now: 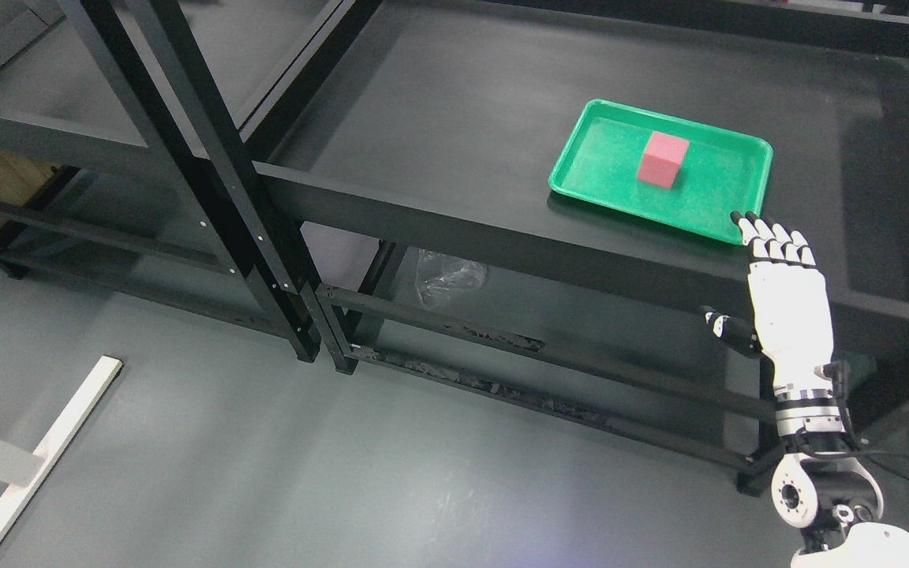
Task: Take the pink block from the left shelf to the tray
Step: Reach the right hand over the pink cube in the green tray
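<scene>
Head view: pink block sits upright in the green tray on the black shelf top. My right hand hovers just beside the tray's near right corner, fingers extended, holding nothing, thumb out sideways.

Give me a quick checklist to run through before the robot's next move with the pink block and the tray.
1. Pink block in the green tray: ok, it sits near the tray's middle.
2. Block upright and clear of the rim: ok.
3. Right hand empty: ok, fingers extended, holding nothing.
4. Hand clear of the tray: cannot tell, fingertips are at the near right corner.
5. Tray fully on the shelf: ok.
6. Left hand position: cannot tell, out of view.
</scene>
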Available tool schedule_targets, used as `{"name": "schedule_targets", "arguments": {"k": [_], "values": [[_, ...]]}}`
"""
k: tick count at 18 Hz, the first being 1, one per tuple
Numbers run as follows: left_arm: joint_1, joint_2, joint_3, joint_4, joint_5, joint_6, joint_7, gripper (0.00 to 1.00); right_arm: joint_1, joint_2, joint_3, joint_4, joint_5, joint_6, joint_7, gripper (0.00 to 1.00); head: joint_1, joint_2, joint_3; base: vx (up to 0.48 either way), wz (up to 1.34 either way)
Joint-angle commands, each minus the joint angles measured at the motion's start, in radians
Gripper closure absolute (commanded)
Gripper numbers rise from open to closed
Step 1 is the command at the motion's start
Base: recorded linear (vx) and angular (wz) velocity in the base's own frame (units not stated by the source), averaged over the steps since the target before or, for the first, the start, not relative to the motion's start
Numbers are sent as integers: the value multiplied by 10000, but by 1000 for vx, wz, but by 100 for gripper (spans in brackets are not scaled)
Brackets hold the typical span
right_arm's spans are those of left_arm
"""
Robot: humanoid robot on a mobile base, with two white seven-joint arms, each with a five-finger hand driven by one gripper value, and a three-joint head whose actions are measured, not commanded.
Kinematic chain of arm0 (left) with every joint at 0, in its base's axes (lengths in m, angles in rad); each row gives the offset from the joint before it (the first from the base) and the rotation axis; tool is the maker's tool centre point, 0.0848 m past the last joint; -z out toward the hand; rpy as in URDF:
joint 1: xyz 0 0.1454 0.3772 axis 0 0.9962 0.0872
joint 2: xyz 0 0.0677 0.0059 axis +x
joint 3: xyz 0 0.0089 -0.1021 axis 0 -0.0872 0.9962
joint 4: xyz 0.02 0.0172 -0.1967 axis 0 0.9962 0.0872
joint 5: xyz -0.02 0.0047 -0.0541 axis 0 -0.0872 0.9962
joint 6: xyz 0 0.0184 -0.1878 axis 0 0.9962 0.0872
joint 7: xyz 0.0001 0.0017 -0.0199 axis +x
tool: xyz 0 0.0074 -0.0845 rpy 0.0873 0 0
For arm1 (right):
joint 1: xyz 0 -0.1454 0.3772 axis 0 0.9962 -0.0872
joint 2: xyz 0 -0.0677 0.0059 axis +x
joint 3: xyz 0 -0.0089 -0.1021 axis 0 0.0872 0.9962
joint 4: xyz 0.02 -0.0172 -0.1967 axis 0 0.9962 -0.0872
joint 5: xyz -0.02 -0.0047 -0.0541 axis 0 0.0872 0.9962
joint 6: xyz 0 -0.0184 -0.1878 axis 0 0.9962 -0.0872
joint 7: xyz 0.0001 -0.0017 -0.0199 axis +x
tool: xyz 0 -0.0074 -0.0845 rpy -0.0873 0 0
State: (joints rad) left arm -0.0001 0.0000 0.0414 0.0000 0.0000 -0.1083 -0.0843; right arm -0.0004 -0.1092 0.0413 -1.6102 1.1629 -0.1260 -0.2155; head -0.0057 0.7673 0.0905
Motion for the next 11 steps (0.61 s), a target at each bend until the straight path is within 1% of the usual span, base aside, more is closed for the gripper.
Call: {"name": "schedule_targets", "arguments": {"k": [1, 5, 11], "values": [[-229, 174, 0, -175, -15, -6, 0, 0, -318, 2, 78, -20, 428, -28, 84, 0, 0, 0, 0, 387, 222], [-229, 174, 0, -175, -15, -6, 0, 0, -302, 18, 62, -35, 428, -28, 298, 0, 0, 0, 0, 341, 210], [-229, 174, 0, -175, 0, -6, 0, 0, -287, 2, -30, -20, 413, -28, 2076, 0, 0, 0, 0, 340, 28]]}}
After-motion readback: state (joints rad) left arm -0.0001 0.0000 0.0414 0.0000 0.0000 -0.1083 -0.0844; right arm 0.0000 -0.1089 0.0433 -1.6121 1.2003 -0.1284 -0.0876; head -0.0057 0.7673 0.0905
